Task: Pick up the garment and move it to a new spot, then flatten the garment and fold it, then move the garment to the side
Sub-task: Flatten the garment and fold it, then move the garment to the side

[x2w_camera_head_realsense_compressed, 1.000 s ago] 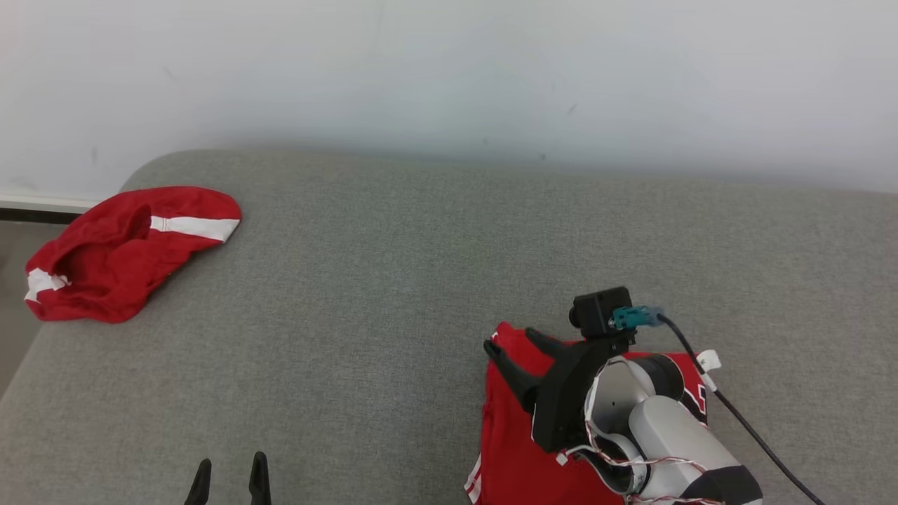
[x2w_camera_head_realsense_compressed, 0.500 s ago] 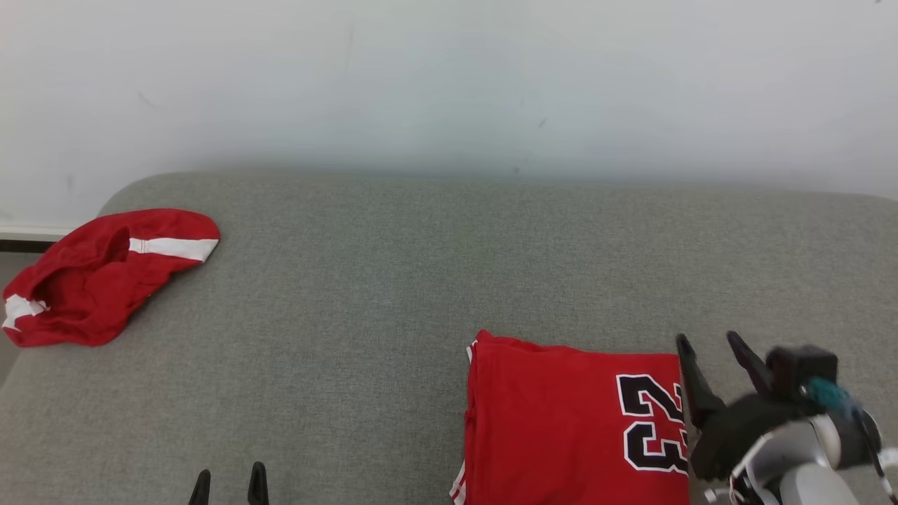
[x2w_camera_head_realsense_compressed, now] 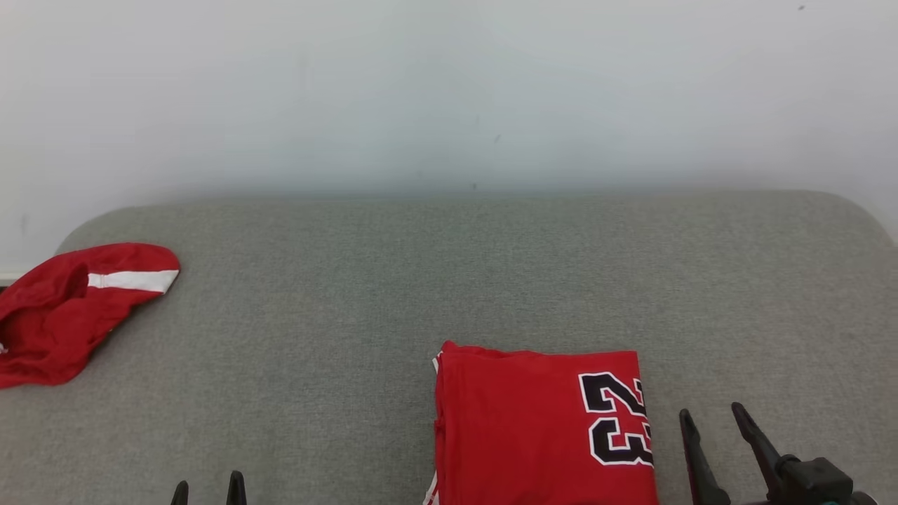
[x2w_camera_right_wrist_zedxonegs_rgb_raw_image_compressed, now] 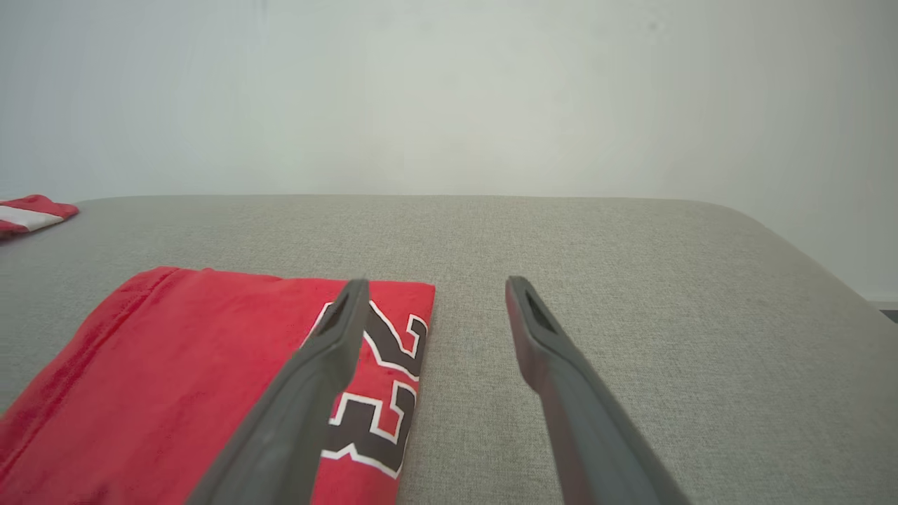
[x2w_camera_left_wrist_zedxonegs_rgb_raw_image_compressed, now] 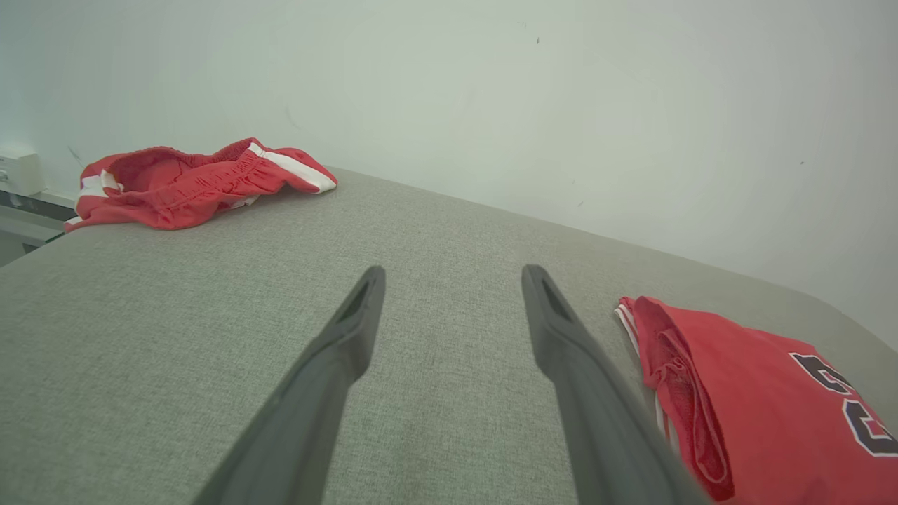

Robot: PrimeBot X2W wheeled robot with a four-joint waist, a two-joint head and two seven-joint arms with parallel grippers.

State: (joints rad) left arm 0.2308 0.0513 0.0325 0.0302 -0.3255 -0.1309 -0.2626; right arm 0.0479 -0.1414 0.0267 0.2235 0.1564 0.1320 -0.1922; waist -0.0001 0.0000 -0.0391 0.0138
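Note:
The garment (x2w_camera_head_realsense_compressed: pixel 533 428) is a red jersey with a black and white 23, folded into a neat rectangle at the near middle-right of the grey surface; it also lies at the lower right in the left wrist view (x2w_camera_left_wrist_zedxonegs_rgb_raw_image_compressed: pixel 758 400) and at the lower left in the right wrist view (x2w_camera_right_wrist_zedxonegs_rgb_raw_image_compressed: pixel 175 372). My right gripper (x2w_camera_head_realsense_compressed: pixel 712 415) stands open just right of the jersey, apart from it, nothing between its fingers (x2w_camera_right_wrist_zedxonegs_rgb_raw_image_compressed: pixel 431 284). My left gripper (x2w_camera_head_realsense_compressed: pixel 208 480) is open and empty at the lower left edge, its fingers (x2w_camera_left_wrist_zedxonegs_rgb_raw_image_compressed: pixel 452 270) over bare fabric.
Red shorts (x2w_camera_head_realsense_compressed: pixel 63 308) with white stripes lie crumpled at the far left corner of the grey padded surface (x2w_camera_head_realsense_compressed: pixel 351 308), also seen in the left wrist view (x2w_camera_left_wrist_zedxonegs_rgb_raw_image_compressed: pixel 189 182). A pale wall (x2w_camera_head_realsense_compressed: pixel 449 91) runs behind. The surface's right edge curves off at the far right.
My right arm has drawn back off the jersey, down and to the right, leaving it folded and flat. The head camera has shifted, so the whole scene slid left and down.

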